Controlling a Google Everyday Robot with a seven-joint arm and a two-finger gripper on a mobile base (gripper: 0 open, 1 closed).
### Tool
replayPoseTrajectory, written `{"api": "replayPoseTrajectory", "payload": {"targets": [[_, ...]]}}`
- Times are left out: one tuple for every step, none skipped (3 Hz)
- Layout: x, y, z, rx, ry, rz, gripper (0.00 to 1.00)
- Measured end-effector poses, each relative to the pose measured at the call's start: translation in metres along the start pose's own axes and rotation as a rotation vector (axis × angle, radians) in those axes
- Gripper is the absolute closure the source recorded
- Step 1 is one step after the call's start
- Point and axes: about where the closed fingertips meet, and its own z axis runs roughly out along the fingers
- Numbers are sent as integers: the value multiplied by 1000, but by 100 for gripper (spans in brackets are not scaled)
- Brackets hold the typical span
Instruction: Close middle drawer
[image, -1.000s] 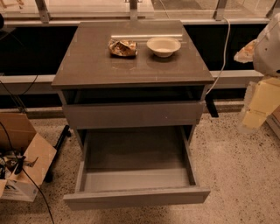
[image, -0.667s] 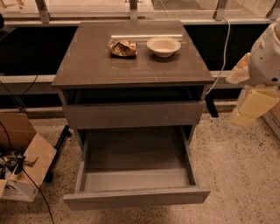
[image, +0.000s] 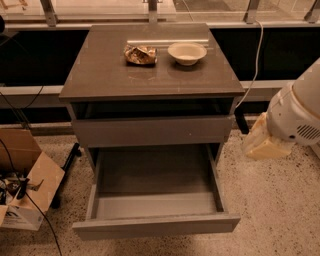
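Note:
The middle drawer (image: 155, 225) is pulled far out of the grey-brown cabinet (image: 100, 75) toward me. Its plain flat front panel is nearest me, and its lighter grey box interior (image: 155, 180) holds nothing. Above it a taller grey drawer front (image: 152, 131) with a tiny white speck sits pushed in. My gripper (image: 261, 144) is the beige end of the white arm (image: 295, 112). It hangs to the right of the cabinet, level with the gap between the two drawers. It is apart from the drawer and touches nothing.
A white bowl (image: 187, 52) and a crumpled snack bag (image: 140, 54) sit on the cabinet top. An open cardboard box (image: 25, 180) with cables stands on the speckled floor at the left. A white cable (image: 257, 55) hangs behind the cabinet at the right.
My arm has swung down and to the left, bringing the gripper closer to the cabinet's right side. The drawers have not moved.

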Motion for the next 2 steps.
{"api": "replayPoseTrajectory", "payload": {"targets": [[6,14,52,-63,-46,24,99],[13,21,105,-136,-62,41,100]]}}
